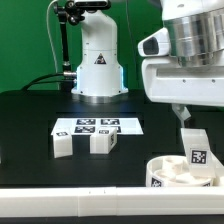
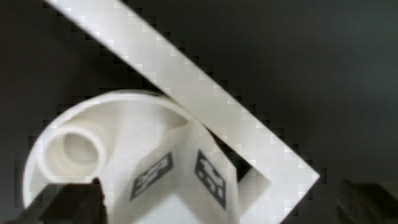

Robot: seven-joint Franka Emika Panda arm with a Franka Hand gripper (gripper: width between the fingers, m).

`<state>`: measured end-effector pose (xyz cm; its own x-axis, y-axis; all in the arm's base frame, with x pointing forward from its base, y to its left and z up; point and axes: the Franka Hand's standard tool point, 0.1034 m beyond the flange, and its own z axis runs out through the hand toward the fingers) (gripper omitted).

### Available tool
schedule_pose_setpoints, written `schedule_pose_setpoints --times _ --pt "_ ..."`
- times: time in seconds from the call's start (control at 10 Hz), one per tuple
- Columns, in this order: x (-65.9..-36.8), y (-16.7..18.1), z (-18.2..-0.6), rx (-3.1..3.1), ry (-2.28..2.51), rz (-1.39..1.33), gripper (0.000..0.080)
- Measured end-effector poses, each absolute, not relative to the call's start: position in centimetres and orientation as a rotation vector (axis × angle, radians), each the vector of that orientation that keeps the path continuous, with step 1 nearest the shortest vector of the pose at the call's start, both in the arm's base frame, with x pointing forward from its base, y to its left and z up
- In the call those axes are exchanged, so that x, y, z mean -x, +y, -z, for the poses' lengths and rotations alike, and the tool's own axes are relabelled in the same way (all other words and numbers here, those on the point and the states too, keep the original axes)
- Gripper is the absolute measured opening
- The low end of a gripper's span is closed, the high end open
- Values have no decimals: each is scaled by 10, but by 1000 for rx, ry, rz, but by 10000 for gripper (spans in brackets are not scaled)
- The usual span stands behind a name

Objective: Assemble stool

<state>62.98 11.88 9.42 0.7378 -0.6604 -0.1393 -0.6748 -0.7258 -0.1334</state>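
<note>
Currently my gripper [image 1: 186, 117] stands spread above the leg block [image 1: 194, 146] upright on the seat disc [image 1: 172, 171], lower right; next, grip this leg.

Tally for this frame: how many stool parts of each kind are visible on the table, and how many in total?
Seat disc: 1
Leg blocks: 3, two loose beside the marker board (), one standing on the disc
Total: 4 parts
</note>
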Motion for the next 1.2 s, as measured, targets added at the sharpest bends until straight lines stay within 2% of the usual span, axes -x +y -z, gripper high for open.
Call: schedule_pose_setpoints --times 0.4,0.7,1.2 --pt "-632 116 -99 2973 476 -104 649" --pt "-632 114 -98 3001 212 -86 649" --pt "-635 122 -96 3020 -743 1 649"
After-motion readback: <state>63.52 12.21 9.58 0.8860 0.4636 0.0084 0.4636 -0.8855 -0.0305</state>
